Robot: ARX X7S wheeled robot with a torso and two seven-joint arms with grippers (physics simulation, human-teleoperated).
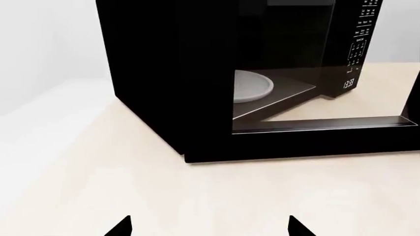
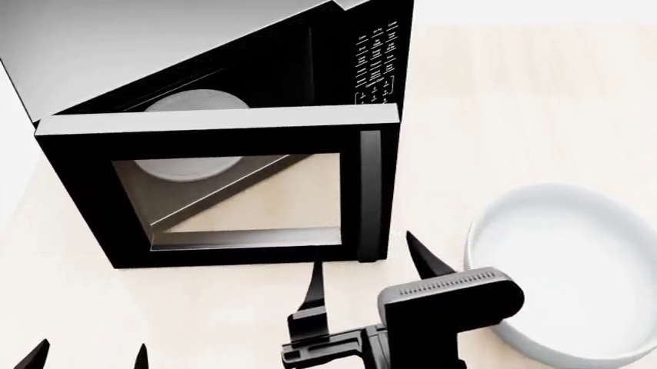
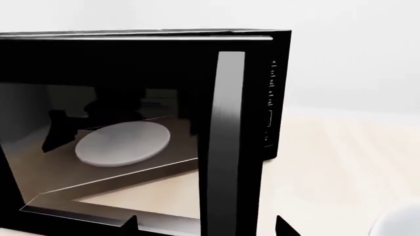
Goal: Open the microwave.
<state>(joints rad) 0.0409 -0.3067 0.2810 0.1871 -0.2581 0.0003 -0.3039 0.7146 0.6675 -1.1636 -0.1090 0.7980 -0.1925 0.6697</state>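
The microwave (image 2: 154,54) is a black box with a grey top. Its glass-windowed door (image 2: 215,132) stands swung open on its left hinge. The keypad panel (image 2: 377,61) and white turntable (image 2: 190,104) show behind it. My right gripper (image 2: 362,247) is open, with its fingertips on either side of the door's free edge by the grey handle strip (image 3: 226,137). It also shows in the right wrist view (image 3: 206,221). My left gripper (image 2: 88,355) is open and empty, low over the table in front of the door's hinge side. In the left wrist view (image 1: 210,226) it faces the microwave's side (image 1: 151,73), turntable (image 1: 253,86) and keypad panel (image 1: 348,83).
A large white bowl (image 2: 575,269) sits on the pale wooden table (image 2: 513,115) to the right of the microwave, close to my right arm. Its rim shows in the right wrist view (image 3: 400,223). A white wall stands behind the table.
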